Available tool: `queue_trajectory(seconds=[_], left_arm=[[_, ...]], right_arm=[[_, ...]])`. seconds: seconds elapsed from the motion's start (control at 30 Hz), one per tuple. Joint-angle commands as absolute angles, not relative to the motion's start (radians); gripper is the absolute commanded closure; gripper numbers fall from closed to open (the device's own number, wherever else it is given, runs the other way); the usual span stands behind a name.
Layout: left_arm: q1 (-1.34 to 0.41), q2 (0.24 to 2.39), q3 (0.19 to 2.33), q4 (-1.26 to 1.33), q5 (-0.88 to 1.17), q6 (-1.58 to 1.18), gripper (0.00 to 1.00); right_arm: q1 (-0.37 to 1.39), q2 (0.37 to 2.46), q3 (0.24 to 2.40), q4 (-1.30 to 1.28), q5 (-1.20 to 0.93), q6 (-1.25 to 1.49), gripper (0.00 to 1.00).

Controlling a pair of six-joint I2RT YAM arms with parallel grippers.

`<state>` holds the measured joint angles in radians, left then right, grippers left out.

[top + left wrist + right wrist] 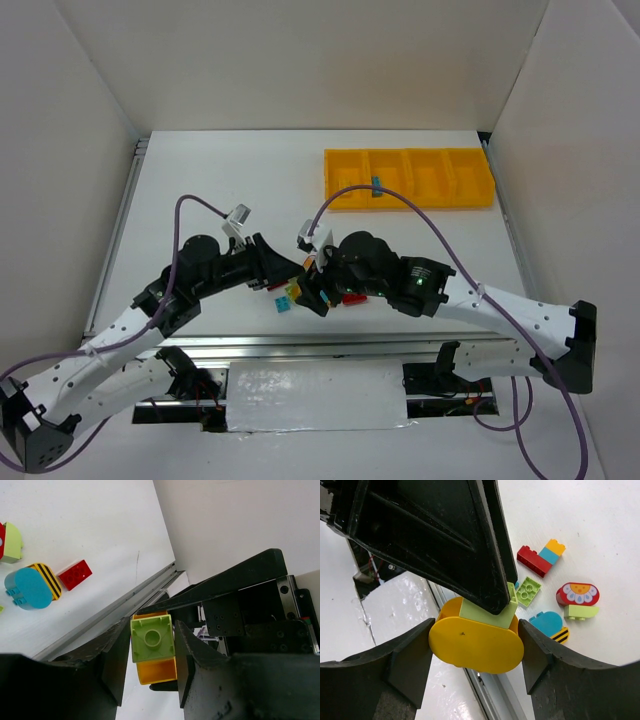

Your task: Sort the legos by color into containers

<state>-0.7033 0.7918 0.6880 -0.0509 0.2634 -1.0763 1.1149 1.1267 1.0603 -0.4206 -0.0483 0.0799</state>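
Visibly, light-green brick (pixel 152 639) sits on rounded yellow brick (pixel 475 647).

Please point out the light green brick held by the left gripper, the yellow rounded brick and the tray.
light green brick (pixel 151 638): left wrist view, its square face.
yellow rounded brick (pixel 476 647): right wrist view, its flat face.
tray (pixel 465 202): top external view, its near wall.

table (pixel 220 180): white, flat | walls (pixel 300 60): plain white panels on three sides | rail (pixel 118 225): grey metal, along left table edge | light: bright, even
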Motion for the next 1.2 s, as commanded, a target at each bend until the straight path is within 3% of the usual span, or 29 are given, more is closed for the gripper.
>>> queue_trajectory(seconds=[0.0, 0.07, 0.13, 0.2, 0.23, 0.3, 0.33, 0.4, 0.43, 0.47, 0.77, 0.97, 1.17], left_arm=[[-0.719, 0.805, 0.719, -0.029, 0.339, -1.031, 0.78], [-0.721, 0.81, 0.721, -0.018, 0.344, -1.022, 0.97], [-0.722, 0.805, 0.723, -0.009, 0.341, -1.017, 1.0], [-0.723, 0.793, 0.716, 0.011, 0.339, -1.017, 1.0], [-0.723, 0.779, 0.716, 0.027, 0.334, -1.016, 1.0], [-0.723, 0.756, 0.719, 0.026, 0.318, -1.009, 1.0], [-0.723, 0.747, 0.722, 0.022, 0.308, -1.006, 1.0], [-0.723, 0.727, 0.732, 0.009, 0.288, -1.0, 1.0], [-0.723, 0.721, 0.738, -0.014, 0.256, -0.999, 1.0], [-0.723, 0.715, 0.748, -0.04, 0.238, -0.997, 1.0], [-0.721, 0.669, 0.802, -0.098, 0.114, -0.957, 1.0], [-0.718, 0.644, 0.793, -0.058, 0.094, -0.92, 1.0], [-0.718, 0.643, 0.736, 0.164, 0.265, -0.858, 1.0]], right_arm=[[1.115, 1.137, 1.124, -0.342, -0.002, 0.087, 1.0], [1.114, 1.141, 1.126, -0.341, -0.002, 0.09, 0.99], [1.115, 1.14, 1.117, -0.33, -0.006, 0.092, 0.96], [1.114, 1.132, 1.102, -0.316, -0.005, 0.095, 0.86], [1.114, 1.128, 1.095, -0.31, -0.006, 0.098, 0.7], [1.114, 1.112, 1.071, -0.29, -0.006, 0.101, 0.52], [1.115, 1.106, 1.065, -0.285, -0.005, 0.104, 0.33], [1.112, 1.091, 1.043, -0.272, -0.003, 0.11, 0.2], [1.112, 1.086, 1.039, -0.27, -0.002, 0.115, 0.04], [1.111, 1.077, 1.032, -0.268, -0.009, 0.118, 0.0], [1.023, 0.957, 0.942, -0.23, -0.173, 0.163, 0.0], [0.823, 0.796, 0.795, -0.048, -0.562, 0.291, 0.0], [0.773, 0.782, 0.749, 0.089, -0.485, 0.54, 0.0]])
